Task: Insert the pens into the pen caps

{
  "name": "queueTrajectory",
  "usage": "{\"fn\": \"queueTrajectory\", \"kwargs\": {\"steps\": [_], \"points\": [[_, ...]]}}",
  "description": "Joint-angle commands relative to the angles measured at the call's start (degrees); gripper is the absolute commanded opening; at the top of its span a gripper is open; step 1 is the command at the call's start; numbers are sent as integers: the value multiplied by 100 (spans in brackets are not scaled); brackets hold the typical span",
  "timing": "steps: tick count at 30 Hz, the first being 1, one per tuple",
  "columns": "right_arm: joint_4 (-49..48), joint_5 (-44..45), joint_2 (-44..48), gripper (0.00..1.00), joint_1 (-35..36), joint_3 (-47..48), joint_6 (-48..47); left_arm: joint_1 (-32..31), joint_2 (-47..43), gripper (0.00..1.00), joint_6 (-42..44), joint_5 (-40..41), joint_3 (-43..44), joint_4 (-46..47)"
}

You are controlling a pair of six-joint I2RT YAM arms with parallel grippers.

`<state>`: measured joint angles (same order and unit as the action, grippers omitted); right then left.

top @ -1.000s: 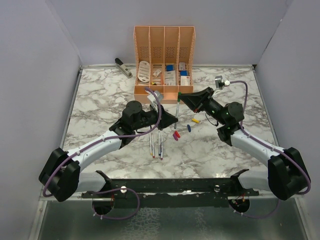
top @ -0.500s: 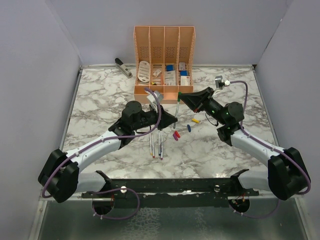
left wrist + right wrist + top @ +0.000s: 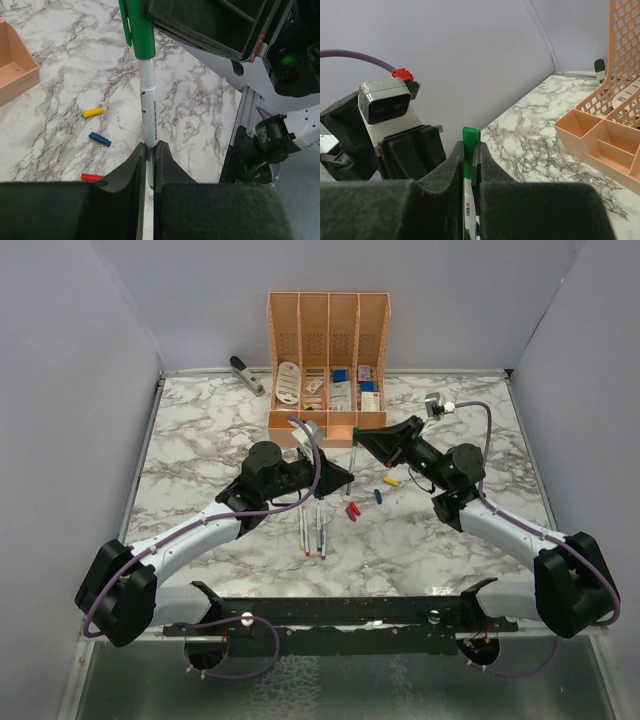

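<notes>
Currently one pen (image 3: 148,100), a thin white barrel, stands upright in the air between the two arms with a green cap (image 3: 136,30) over its upper end. The left gripper (image 3: 149,150) is clamped on the lower end of the barrel. The right gripper (image 3: 469,150) is pinched tight on the cap itself, so the pair hangs above the table (image 3: 200,115), in front of the peach organiser (image 3: 328,330). Whether the cap is pushed fully home I cannot tell.

Such a pen is likely light and stiff, with a smooth round plastic barrel that may slip or roll between flat pads. A hold low on the barrel and square across it, as here, leaves the top free and lets the push run along its length. The cap looks short and hard, and is best taken across its sides, clear of its open mouth. A push off the axis would probably tilt the pen in the grip rather than bend it.

Loose on the marble lie a yellow cap (image 3: 93,112), a blue cap (image 3: 100,139) and a red cap (image 3: 92,177). Nearer the arms' bases, the other pens (image 3: 321,535) lie side by side.
</notes>
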<state>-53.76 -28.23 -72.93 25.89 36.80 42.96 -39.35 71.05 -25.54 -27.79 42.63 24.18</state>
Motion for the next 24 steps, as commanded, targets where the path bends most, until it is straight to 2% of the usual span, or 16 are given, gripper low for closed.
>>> {"fn": "queueTrajectory", "kwargs": {"steps": [1,11,24], "points": [[85,-7,-122,2,39,144,-209,16,-187,0,58,-27,27,315],[81,-225,-180,2,38,25,-115,17,-203,0,-11,309,53,451],[-60,-620,-413,2,39,-244,-40,19,245,0,-507,288,462,1111]]}}
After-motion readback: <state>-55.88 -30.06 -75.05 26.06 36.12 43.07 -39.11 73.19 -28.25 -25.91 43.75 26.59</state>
